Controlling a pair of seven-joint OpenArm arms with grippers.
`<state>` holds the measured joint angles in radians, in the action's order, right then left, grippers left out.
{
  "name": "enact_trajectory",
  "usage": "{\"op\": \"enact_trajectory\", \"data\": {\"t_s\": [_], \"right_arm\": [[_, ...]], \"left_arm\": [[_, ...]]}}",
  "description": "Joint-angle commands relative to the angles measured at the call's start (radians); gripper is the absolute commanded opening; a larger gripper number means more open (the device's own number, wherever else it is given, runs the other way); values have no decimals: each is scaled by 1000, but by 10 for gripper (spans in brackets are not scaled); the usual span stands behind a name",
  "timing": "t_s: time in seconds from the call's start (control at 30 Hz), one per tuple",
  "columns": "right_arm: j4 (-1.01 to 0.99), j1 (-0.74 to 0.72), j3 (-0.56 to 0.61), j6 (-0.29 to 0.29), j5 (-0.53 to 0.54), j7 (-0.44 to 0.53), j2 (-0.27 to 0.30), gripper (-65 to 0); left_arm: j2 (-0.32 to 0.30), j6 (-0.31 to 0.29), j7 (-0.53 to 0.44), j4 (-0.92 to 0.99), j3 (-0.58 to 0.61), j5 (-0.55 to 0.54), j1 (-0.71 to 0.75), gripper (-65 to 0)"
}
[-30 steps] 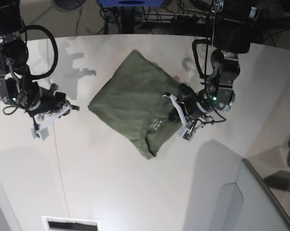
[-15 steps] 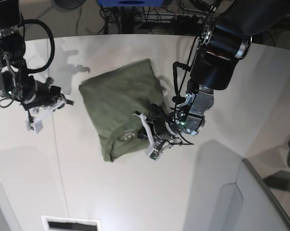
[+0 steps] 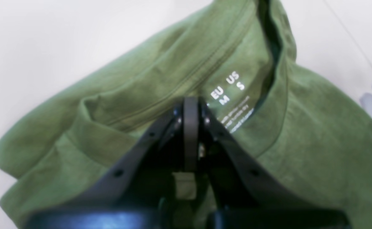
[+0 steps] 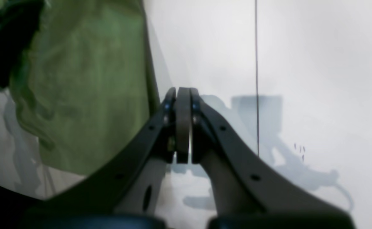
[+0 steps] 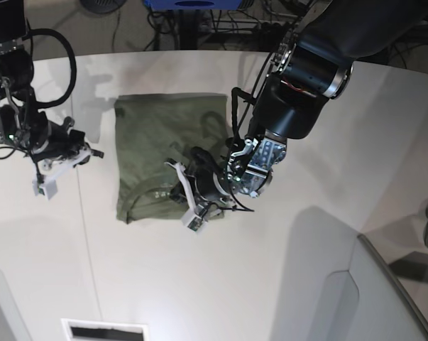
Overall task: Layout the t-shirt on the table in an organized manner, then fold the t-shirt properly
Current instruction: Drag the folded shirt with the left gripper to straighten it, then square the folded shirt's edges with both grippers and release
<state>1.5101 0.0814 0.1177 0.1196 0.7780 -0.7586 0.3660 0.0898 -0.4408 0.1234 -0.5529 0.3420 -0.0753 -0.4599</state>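
Beyond the far curved edge lies a dim floor strewn with dark cables [image 5: 221,21] around a blue object [image 5: 192,4] (only partly in view), while a grey-white angled panel [image 5: 384,298] fills the near right corner.

light: bright overhead | shadows: soft | wrist views: blurred

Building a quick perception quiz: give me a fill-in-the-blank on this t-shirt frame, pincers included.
1. The left pincer is shut on the ____ t-shirt beside its collar.
2. The printed label inside the neck reads EU M and US ____.
3. The right pincer is shut and holds ____, hovering over the table.
4. In the base view, the right pincer is to the ____ of the t-shirt.

Missing words: green; S; nothing; left
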Motion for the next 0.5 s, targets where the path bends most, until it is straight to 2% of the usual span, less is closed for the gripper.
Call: {"op": "enact_trajectory", "data": {"t_s": [0.0, 0.17, 0.37, 0.47], "right_arm": [[11, -12, -6, -5, 7, 14, 15, -650], [10, -12, -6, -5, 7, 15, 15, -650], [-4, 1, -6, -5, 7, 18, 37, -650], [2, 13, -6, -5, 7, 18, 41, -650]], "left_arm": [[9, -2, -17, -12, -2, -10, -26, -650], [18, -2, -18, -20, -4, -10, -29, -650], [18, 0, -6, -181, -8, -13, -17, -650], [1, 0, 95, -322, -91, -11, 25, -650]]}}
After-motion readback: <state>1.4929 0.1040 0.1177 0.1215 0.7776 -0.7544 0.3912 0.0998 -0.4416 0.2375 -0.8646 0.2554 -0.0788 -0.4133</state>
